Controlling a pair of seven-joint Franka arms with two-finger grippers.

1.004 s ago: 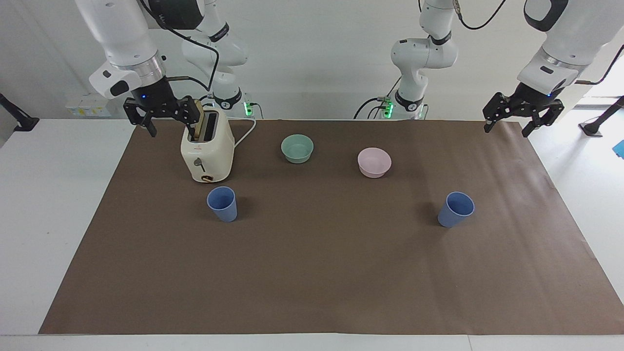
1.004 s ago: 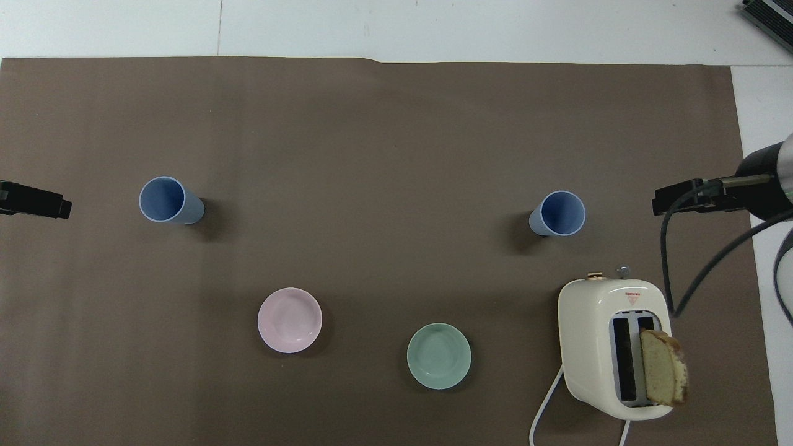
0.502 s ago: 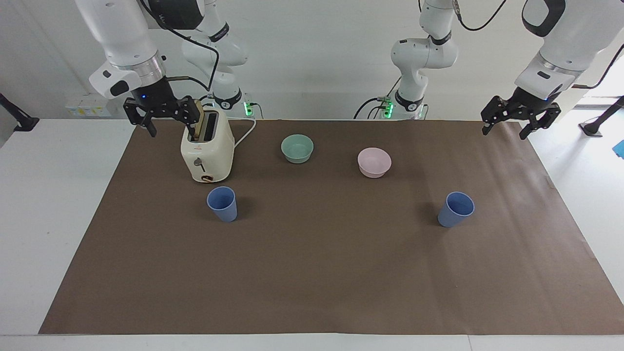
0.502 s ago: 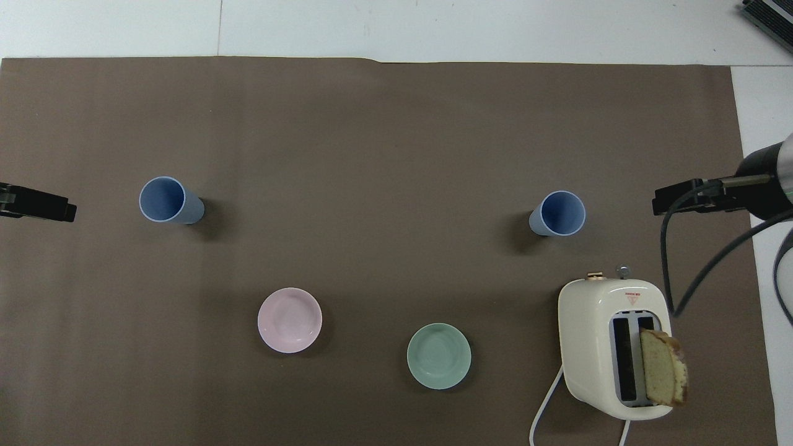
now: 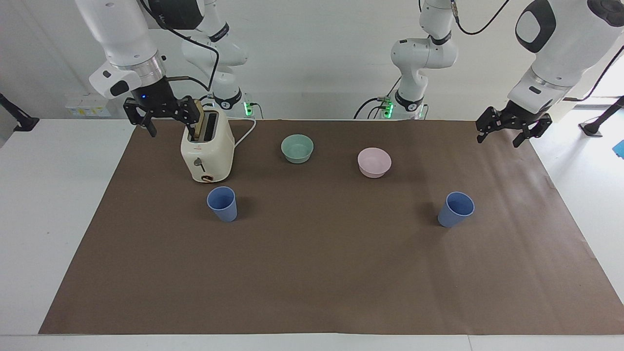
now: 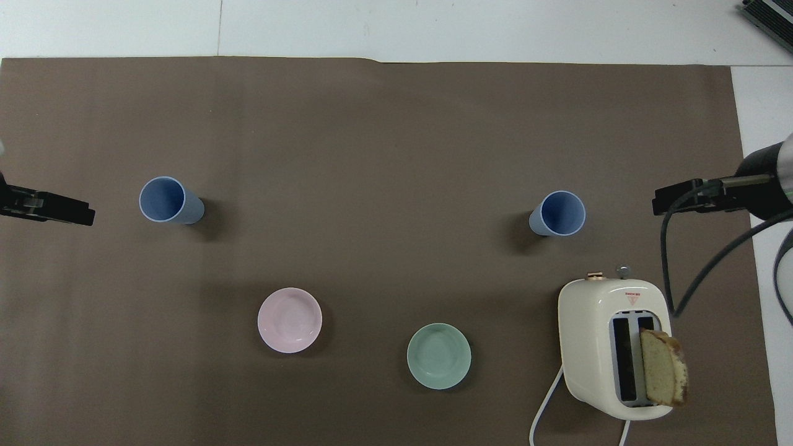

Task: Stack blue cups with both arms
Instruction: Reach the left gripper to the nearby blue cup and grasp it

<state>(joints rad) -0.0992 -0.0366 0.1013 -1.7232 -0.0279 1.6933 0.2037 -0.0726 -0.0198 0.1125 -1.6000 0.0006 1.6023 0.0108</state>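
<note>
Two blue cups stand upright on the brown mat, wide apart. One cup (image 5: 223,204) (image 6: 557,214) is toward the right arm's end, just farther from the robots than the toaster. The other cup (image 5: 456,209) (image 6: 168,200) is toward the left arm's end. My right gripper (image 5: 170,126) (image 6: 666,203) hangs open and empty beside the toaster, over the mat's edge. My left gripper (image 5: 498,141) (image 6: 59,209) hangs open and empty over the mat's edge at its own end, apart from its cup.
A cream toaster (image 5: 207,151) (image 6: 610,347) holds a bread slice (image 6: 663,368) sticking up, and its white cord runs toward the robots. A teal bowl (image 5: 297,147) (image 6: 438,356) and a pink bowl (image 5: 374,162) (image 6: 290,319) sit between the cups and the robots.
My left gripper has moved inward over the mat, toward the cup at its end. The right arm and all objects have stayed put.
</note>
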